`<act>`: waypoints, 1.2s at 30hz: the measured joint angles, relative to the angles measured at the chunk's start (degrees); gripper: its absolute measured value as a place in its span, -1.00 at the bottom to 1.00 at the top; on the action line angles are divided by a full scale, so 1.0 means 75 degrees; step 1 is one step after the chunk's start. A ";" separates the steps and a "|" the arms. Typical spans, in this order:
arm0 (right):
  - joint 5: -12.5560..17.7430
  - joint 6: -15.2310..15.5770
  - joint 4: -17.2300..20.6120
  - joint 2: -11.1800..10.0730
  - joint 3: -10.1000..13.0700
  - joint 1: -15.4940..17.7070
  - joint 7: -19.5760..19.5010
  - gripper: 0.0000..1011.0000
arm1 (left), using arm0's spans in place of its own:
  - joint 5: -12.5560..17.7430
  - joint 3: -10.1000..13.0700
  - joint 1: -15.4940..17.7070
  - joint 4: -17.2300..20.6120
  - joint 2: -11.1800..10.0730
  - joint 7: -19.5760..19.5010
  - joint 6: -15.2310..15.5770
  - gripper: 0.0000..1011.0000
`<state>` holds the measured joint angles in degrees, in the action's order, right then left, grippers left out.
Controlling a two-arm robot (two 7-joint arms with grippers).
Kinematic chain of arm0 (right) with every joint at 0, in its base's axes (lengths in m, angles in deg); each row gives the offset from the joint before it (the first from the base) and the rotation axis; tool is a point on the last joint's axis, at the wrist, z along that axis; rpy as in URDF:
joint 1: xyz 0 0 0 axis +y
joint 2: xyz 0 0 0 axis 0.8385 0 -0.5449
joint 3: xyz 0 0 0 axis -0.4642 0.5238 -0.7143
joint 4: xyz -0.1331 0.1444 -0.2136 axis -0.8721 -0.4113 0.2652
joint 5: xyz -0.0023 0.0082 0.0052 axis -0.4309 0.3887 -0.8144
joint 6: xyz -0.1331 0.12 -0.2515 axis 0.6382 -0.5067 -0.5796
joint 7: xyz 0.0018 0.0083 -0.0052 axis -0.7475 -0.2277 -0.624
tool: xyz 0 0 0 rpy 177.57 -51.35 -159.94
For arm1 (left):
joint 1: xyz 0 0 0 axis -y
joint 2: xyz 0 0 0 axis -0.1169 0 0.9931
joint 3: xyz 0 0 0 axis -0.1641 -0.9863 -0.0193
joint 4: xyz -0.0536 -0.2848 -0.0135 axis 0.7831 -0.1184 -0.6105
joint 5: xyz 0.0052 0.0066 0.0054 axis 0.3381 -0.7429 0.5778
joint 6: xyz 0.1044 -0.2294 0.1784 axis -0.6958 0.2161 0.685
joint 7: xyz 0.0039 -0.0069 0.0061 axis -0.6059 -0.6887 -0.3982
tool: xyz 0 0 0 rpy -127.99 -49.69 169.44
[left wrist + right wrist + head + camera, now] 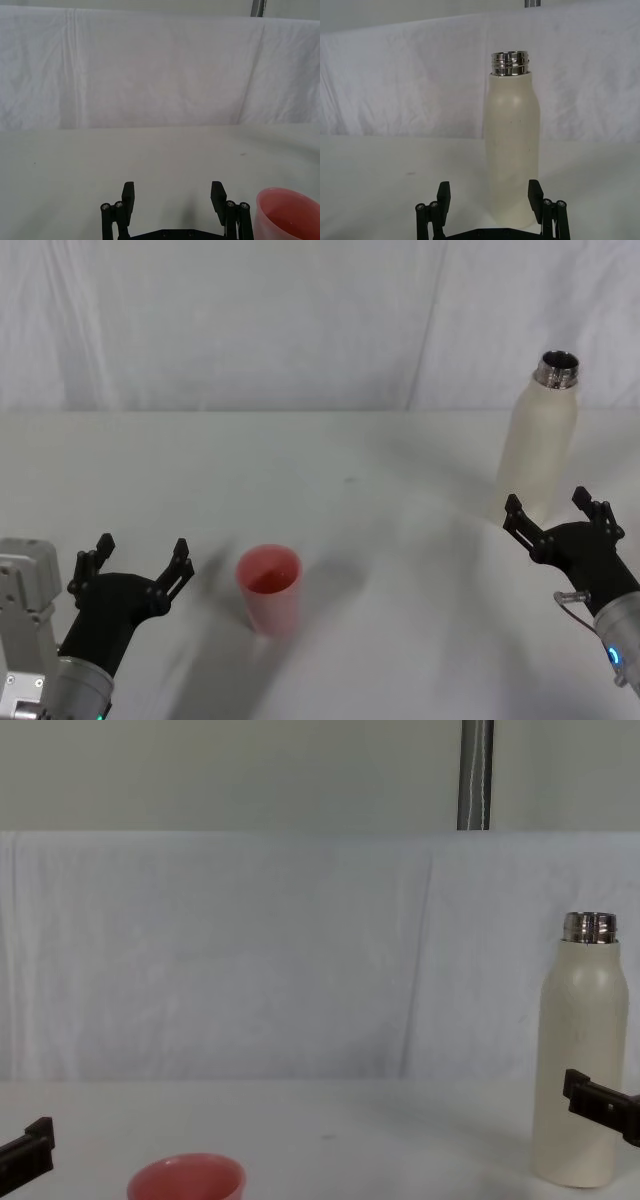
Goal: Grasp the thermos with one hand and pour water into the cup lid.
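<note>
The cream-white thermos [541, 436] stands upright at the table's far right with its steel neck uncapped; it also rises in the right wrist view [512, 150] and in the chest view [582, 1055]. My right gripper [556, 512] is open just in front of it, its fingers [443, 196] apart on either side of the bottle's base without touching. The pink cup lid [269, 587] stands upright near the table's front middle, also in the chest view [186, 1180]. My left gripper [138, 558] is open to the left of the cup lid [287, 212], holding nothing.
A white cloth hangs as a backdrop [250, 950] behind the table. A grey pole [475, 775] stands behind the backdrop. Bare tabletop lies between the cup lid and the thermos.
</note>
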<state>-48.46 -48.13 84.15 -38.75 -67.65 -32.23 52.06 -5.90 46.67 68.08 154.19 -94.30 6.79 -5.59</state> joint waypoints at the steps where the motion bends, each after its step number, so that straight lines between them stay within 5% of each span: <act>1: 0.0001 0.0009 -0.0048 -0.0004 0.0003 -0.0047 0.0011 0.98 | 0.0000 0.0000 0.0000 -0.0001 0.0000 0.0000 0.0000 0.98; 20: 0.0019 0.0108 -0.1138 0.0024 -0.0039 -0.0960 0.0098 0.98 | 0.0000 0.0000 0.0000 -0.0001 0.0000 0.0000 0.0000 0.98; 36: -0.0116 0.0037 -0.1663 0.0178 -0.0079 -0.1307 -0.0046 0.98 | 0.0000 0.0000 0.0000 -0.0001 0.0000 0.0000 0.0000 0.98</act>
<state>-49.33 -47.86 71.68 -37.42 -68.25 -42.03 51.71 -5.90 46.67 68.08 154.19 -94.30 6.79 -5.59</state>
